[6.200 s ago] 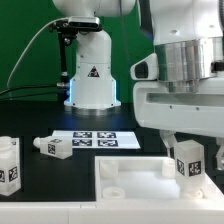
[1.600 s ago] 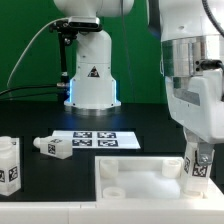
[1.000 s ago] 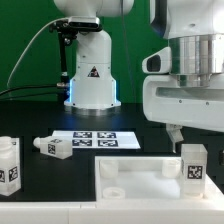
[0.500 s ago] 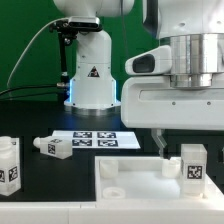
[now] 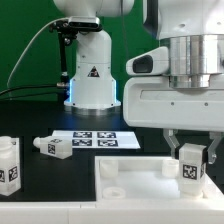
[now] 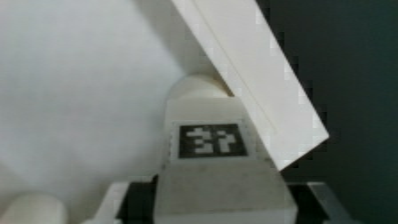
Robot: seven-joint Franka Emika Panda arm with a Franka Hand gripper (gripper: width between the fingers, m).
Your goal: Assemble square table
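Observation:
The square table's white slab [image 5: 140, 180] lies at the front of the exterior view, rim up, with a round socket [image 5: 112, 186] showing at its left. A white leg [image 5: 190, 168] with a black-and-white tag stands upright at the slab's near right corner. My gripper [image 5: 191, 154] hangs over it, a finger on each side, shut on the leg. In the wrist view the leg [image 6: 214, 150] fills the gap between the dark pads [image 6: 128, 200], against the slab's raised rim [image 6: 249, 70]. My gripper [image 6: 214, 205] grips its near end.
Two more legs are at the exterior view's left: one upright [image 5: 10, 165], one lying on its side [image 5: 52, 147]. The marker board [image 5: 95, 139] lies behind the slab. The robot's base [image 5: 92, 70] stands at the back, a cable to its left.
My gripper has turned about its vertical axis over the last second. Its fingers now straddle the leg. The leg stays upright at the slab's corner.

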